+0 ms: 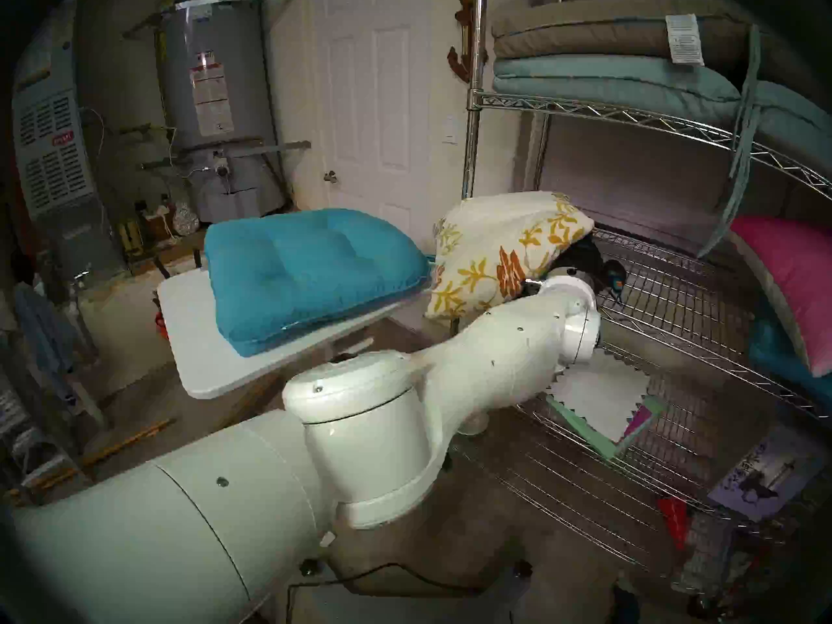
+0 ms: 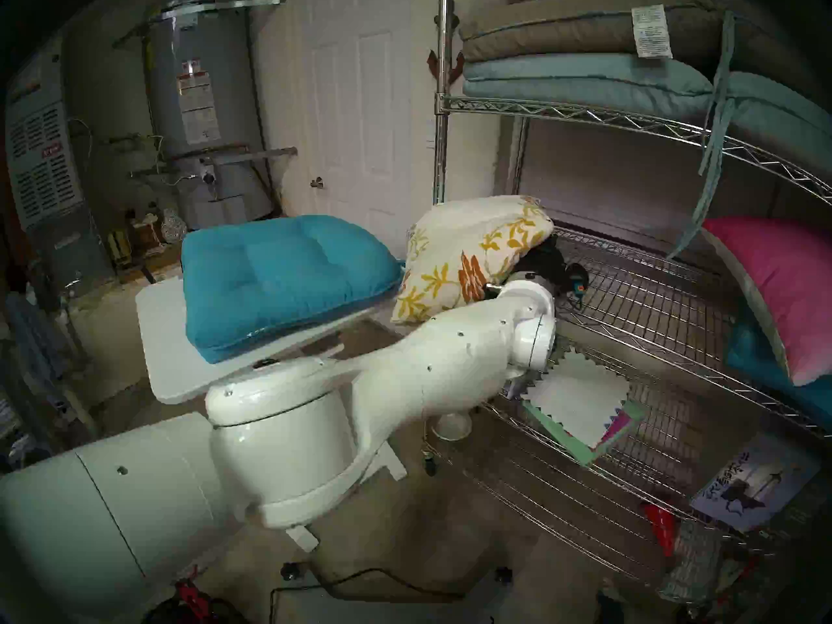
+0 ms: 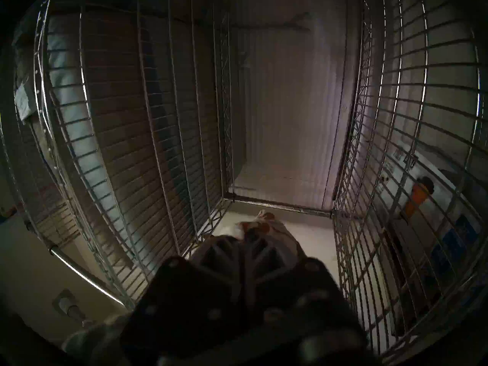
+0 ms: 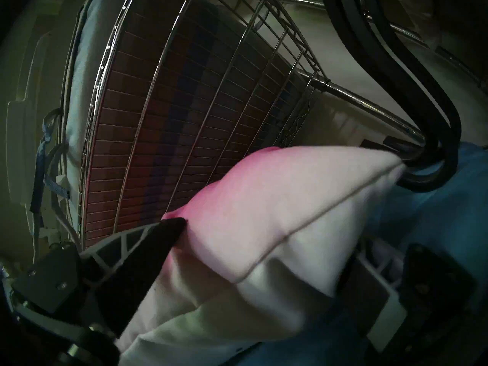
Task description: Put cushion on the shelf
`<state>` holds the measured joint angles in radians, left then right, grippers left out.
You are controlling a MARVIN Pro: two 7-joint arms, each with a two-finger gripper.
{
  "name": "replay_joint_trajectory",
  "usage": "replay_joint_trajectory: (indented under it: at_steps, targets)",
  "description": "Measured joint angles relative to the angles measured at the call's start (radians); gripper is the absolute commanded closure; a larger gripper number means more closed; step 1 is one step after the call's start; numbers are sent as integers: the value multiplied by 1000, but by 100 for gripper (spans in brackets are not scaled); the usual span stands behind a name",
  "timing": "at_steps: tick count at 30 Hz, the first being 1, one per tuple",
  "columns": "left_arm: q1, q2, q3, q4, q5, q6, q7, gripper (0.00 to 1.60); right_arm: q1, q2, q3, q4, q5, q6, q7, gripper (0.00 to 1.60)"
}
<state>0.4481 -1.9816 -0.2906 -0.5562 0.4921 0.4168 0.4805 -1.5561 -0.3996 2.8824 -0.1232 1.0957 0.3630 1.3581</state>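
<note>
- Your left gripper (image 3: 245,259) has its jaws pinched nearly together on a fold of the cushion (image 1: 504,254); in the left wrist view the two dark fingers (image 3: 224,254) meet with cream and orange fabric bunched just past their tips.
- The cushion hangs from that grip at the left front corner of the shelf (image 1: 675,294), draped over the black gripper body, its upper right corner over the wire of the middle tier and its lower part outside the corner post.
- You cannot tell from the head views whether the cushion rests on the tier's wire or is carried wholly by the grip.
- Your right gripper (image 4: 264,252) stands with its jaws spread wide around the white end of the pink-to-white pillow (image 4: 264,212), one finger (image 4: 148,249) lying along each side of it.
- That pillow sits at the right end of the shelf, leaning on blue fabric.
- The teal tufted cushion (image 1: 310,276) lies on the white table (image 1: 198,353) just left of the shelf, near the held cushion.
</note>
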Motion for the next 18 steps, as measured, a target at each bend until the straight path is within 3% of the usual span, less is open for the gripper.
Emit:
replay_joint_trajectory:
  at_steps: [18]
  targets:
    - [-51,0,42,-14,-1,-22,-101,160,0,0,0,0,0,0,0,0]
